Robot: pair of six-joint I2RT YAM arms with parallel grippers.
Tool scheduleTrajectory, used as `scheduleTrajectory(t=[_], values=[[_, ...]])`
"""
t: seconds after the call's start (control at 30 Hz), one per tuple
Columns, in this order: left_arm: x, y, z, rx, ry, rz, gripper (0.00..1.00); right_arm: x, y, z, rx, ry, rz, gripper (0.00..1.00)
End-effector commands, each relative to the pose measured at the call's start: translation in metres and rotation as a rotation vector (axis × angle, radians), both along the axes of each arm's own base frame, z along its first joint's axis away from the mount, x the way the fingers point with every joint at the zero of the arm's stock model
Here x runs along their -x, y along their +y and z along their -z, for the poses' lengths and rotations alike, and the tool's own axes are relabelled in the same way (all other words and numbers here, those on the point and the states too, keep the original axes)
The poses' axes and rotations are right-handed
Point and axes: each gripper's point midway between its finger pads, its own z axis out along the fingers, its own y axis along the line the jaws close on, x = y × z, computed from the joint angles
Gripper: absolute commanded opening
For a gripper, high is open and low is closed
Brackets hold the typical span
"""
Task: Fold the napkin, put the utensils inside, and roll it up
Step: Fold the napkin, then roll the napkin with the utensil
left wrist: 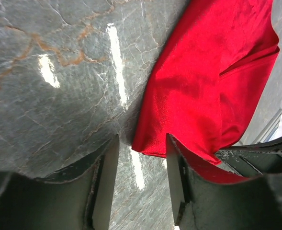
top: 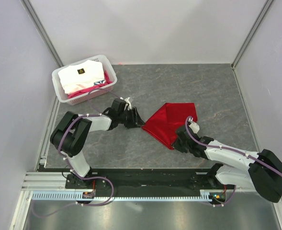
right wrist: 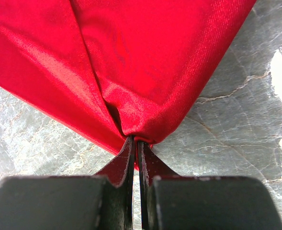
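Mostly the napkin (top: pixel 170 120) fills the middle of the grey counter (top: pixel 217 91), lying flat between the two arms. It seems doubled over itself, though the layers are hard to count from above. The right claw (top: pixel 180 142) is clenched on its near corner. In the right wrist view that claw (right wrist: pixel 136 142) has its jaws pressed together with red cloth (right wrist: pixel 131 62) bunched into them, and the fabric fans out from the pinch across the stone (right wrist: pixel 246 120).

The left claw (top: pixel 139 120) sits low at the napkin's left corner with its jaws apart, gripping nothing. From the left wrist, the claw (left wrist: pixel 141 143) shows bare counter (left wrist: pixel 59 96) through the gap. The napkin's corner (left wrist: pixel 208 81) reaches just in front of that gap and runs along one finger (left wrist: pixel 176 177). A dark shape at the right edge of that view touches the cloth; I cannot tell what it is.

The right arm's wrist overlaps the napkin's near right edge from above. A white basket (top: pixel 60 91) of white and pink cloths (top: pixel 83 76) stands at the far left, well apart from the napkin.
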Motion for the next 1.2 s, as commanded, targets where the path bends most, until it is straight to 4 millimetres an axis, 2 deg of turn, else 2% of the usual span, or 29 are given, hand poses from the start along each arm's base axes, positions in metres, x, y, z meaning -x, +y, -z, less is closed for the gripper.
scheduleTrajectory(t=[0.0, 0.27, 0.33, 0.5, 0.6, 0.63, 0.73, 0.8, 0.87, 0.93, 1.0, 1.03, 1.1, 1.13, 1.17], values=[[0.02, 0.001, 0.022, -0.045, 0.071, 0.03, 0.49, 0.005, -0.007, 0.007, 0.031, 0.015, 0.011, 0.0], [0.024, 0.0, 0.034, -0.08, 0.085, 0.046, 0.4, 0.004, -0.007, 0.006, 0.034, 0.009, 0.008, 0.0], [0.023, -0.001, 0.034, -0.078, 0.085, 0.051, 0.35, 0.003, -0.008, 0.006, 0.036, 0.005, 0.012, 0.0], [0.021, -0.009, 0.024, -0.041, 0.068, 0.075, 0.15, 0.002, -0.012, 0.003, 0.059, -0.005, 0.016, 0.0], [0.018, -0.014, 0.016, -0.016, 0.059, 0.083, 0.05, -0.001, -0.017, -0.004, 0.087, -0.021, 0.021, 0.13], [0.017, -0.015, 0.012, -0.006, 0.054, 0.083, 0.03, -0.002, -0.019, -0.007, 0.104, -0.03, 0.011, 0.24], [0.015, -0.02, 0.002, 0.026, 0.056, 0.082, 0.02, -0.008, -0.03, -0.024, 0.172, -0.082, -0.006, 0.42], [0.016, -0.023, -0.005, 0.044, 0.063, 0.084, 0.02, -0.015, -0.038, -0.042, 0.224, -0.134, -0.004, 0.49], [0.017, -0.025, -0.013, 0.062, 0.07, 0.081, 0.02, -0.023, -0.044, -0.06, 0.277, -0.189, -0.026, 0.52], [0.016, -0.026, -0.019, 0.071, 0.07, 0.078, 0.02, -0.026, -0.039, -0.068, 0.316, -0.225, -0.087, 0.55], [0.016, -0.027, -0.023, 0.077, 0.076, 0.081, 0.02, -0.032, -0.021, -0.081, 0.33, -0.285, -0.137, 0.56], [0.015, -0.028, -0.026, 0.085, 0.078, 0.08, 0.02, -0.034, -0.014, -0.079, 0.364, -0.292, -0.164, 0.56], [0.017, -0.03, -0.028, 0.095, 0.089, 0.086, 0.02, -0.038, 0.012, -0.097, 0.409, -0.389, -0.234, 0.57], [0.016, -0.031, -0.029, 0.102, 0.093, 0.083, 0.02, -0.038, 0.021, -0.091, 0.461, -0.391, -0.271, 0.57], [0.017, -0.031, -0.029, 0.107, 0.101, 0.086, 0.02, -0.043, 0.036, -0.103, 0.48, -0.434, -0.305, 0.58]])
